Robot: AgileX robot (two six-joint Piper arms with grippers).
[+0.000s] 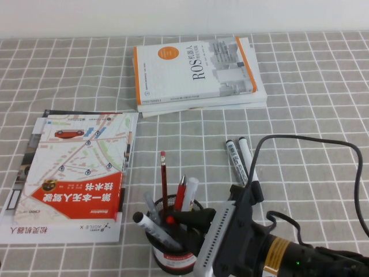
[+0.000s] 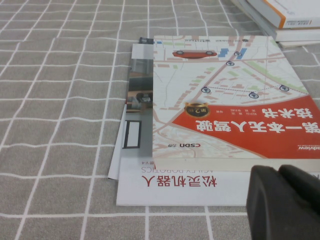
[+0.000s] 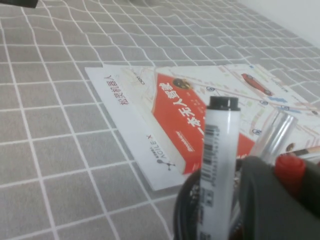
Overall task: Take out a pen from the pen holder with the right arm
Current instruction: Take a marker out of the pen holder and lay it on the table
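Grasping is the step: my right hand (image 1: 176, 218), inside the pen holder (image 1: 170, 262), is pinched on the red-capped pen (image 3: 290, 169) standing there. Next calls for a straight upward lift, I judge. My left hand (image 2: 282, 200) hangs shut beside the books (image 2: 220, 100).

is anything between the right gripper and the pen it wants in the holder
Nothing visible. The right gripper is at the holder, closed on the red-capped pen; a marker and pencil stand close beside. The left gripper hangs in front of the book.
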